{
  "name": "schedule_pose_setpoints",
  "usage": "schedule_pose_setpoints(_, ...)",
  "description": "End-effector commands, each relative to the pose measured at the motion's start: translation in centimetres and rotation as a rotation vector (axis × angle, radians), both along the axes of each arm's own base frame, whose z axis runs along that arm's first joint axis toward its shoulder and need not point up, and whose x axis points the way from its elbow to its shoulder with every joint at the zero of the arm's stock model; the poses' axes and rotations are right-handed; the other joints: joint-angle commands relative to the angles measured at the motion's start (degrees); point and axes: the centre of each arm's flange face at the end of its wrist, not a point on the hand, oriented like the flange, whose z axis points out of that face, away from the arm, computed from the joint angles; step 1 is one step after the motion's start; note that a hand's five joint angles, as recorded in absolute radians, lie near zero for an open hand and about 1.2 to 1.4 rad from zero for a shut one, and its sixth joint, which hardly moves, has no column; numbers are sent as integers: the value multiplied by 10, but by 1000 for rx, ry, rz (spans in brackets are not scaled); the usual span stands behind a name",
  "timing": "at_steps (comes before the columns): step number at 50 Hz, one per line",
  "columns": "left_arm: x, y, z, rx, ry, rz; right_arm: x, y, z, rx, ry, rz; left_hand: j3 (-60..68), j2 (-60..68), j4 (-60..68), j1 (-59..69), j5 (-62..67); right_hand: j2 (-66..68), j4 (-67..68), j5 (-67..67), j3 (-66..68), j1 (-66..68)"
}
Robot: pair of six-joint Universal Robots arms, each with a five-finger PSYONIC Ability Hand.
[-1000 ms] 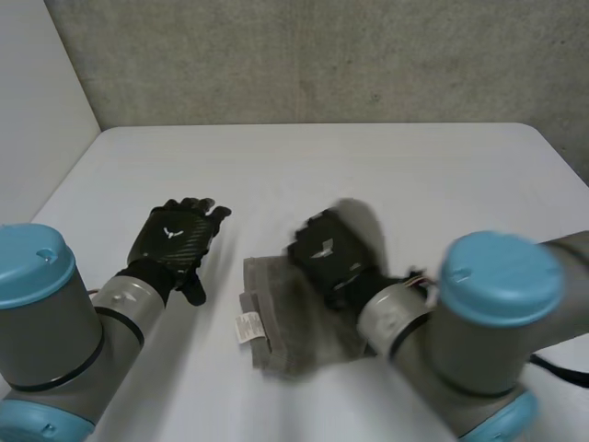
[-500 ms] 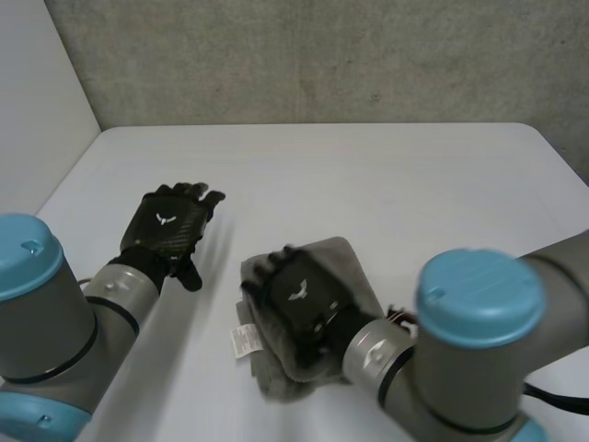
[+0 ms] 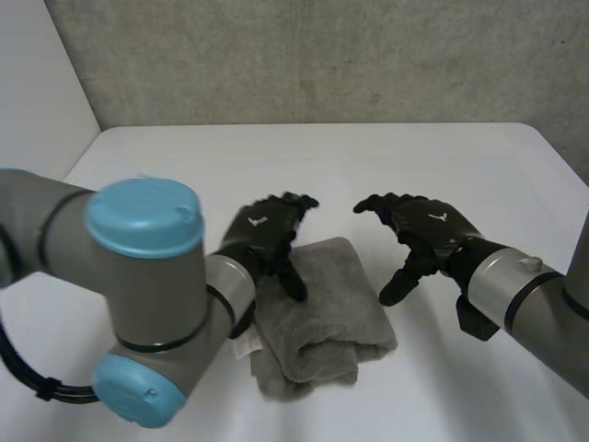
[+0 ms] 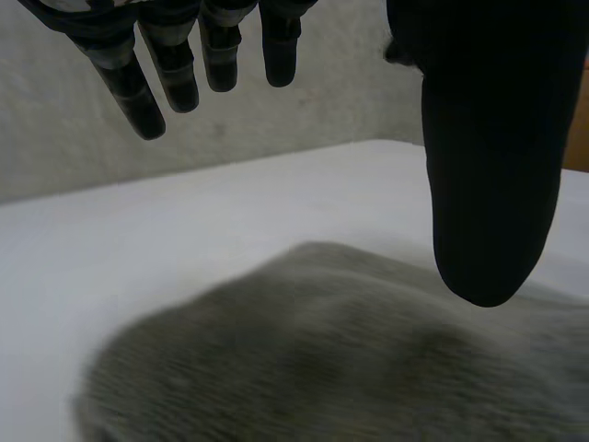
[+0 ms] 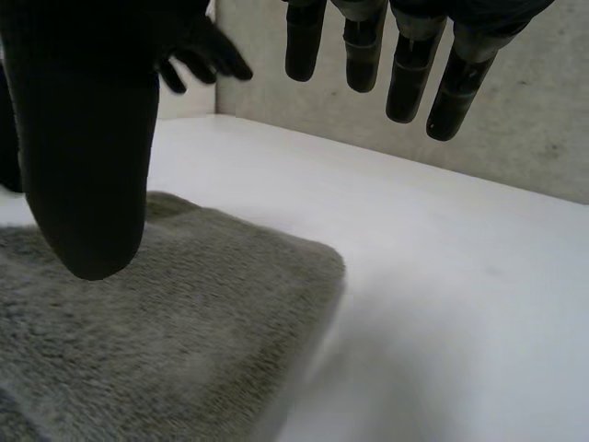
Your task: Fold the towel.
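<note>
Towel (image 3: 322, 313) already folded; left hand (image 3: 265, 228) held spread over its edge, right hand (image 3: 425, 230) spread beside it, nothing gripped; flattening press judged next.

The right hand (image 3: 425, 232) has lifted off the towel (image 3: 327, 313) and now hangs open at its 2 o'clock. The left hand (image 3: 265, 232) has come over from 9 o'clock to its 11 o'clock corner.

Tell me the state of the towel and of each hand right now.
towel: folded into a thick bundle, lying on the table, held by neither hand.
left hand: open, fingers relaxed, over the towel's edge.
right hand: open, fingers loosely bent, beside the towel over bare table.
</note>
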Motion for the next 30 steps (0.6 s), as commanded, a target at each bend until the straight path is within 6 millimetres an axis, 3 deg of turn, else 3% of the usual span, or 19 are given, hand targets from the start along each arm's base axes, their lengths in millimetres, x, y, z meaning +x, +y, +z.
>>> schedule_pose_setpoints(1,-2,11,-24,66,-56,13,-3,-3,-1,-6,10,-4,6,8,7,1,-12,-31,-34,-37,-24,-21)
schedule_pose_setpoints(11,23,11,-45,88,-162,144,6,-13,-30,72,45,14,4,6,5,-1,-14,-31,-34,-37,-24,-21)
schedule_pose_setpoints(17,41,9,-60,96,-253,169,28,-2,-44,79,78,100,4,6,5,-1,-14,-31,-34,-37,-24,-21)
schedule_pose_setpoints(24,47,8,-66,67,-304,159,45,3,-61,95,116,153,4,6,5,-1,-14,-31,-34,-37,-24,-21)
schedule_pose_setpoints(30,49,10,-68,60,-312,156,52,5,-65,93,120,171,4,6,5,-1,-14,-31,-34,-37,-24,-21)
